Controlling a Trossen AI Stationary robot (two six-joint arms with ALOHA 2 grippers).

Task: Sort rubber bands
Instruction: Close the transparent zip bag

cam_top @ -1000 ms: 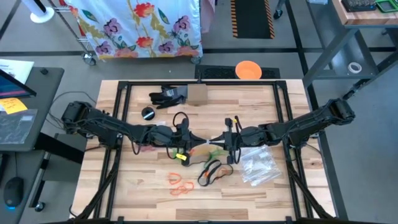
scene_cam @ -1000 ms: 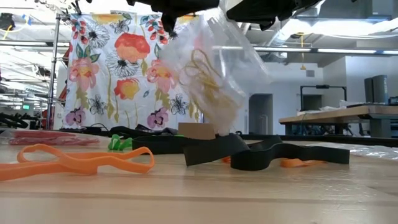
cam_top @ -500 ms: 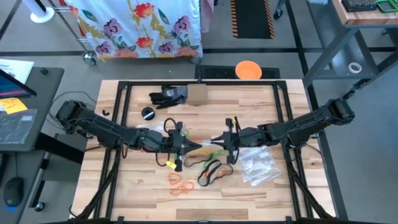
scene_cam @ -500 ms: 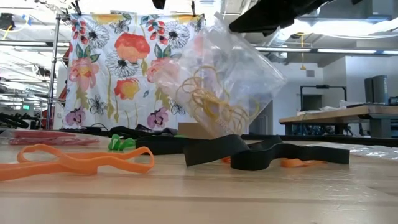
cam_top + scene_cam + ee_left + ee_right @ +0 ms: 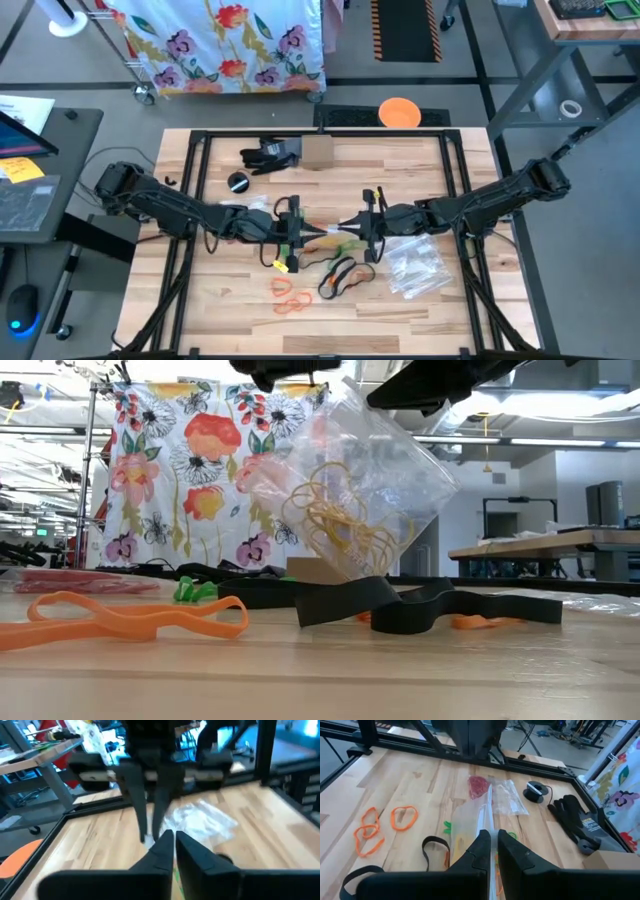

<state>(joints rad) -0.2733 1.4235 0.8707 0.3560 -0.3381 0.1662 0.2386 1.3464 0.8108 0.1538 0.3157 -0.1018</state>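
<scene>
2 grippers meet mid-table: the right gripper (image 5: 491, 851) pinches a clear bag (image 5: 355, 485) of yellow bands (image 5: 340, 520); the left gripper (image 5: 169, 851) looks nearly closed, empty. Orange bands (image 5: 287, 295) and black bands (image 5: 342, 274) lie loose on the table (image 5: 420, 160). They look light and floppy; pinch 1 strand.

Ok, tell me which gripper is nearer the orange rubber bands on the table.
Left. The left gripper hangs high above and behind the orange rubber bands, at the held clear bag. The right gripper grips the bag's other edge, farther off.

high looks down, low level — both perhaps share the bag (image 5: 350, 490).
</scene>
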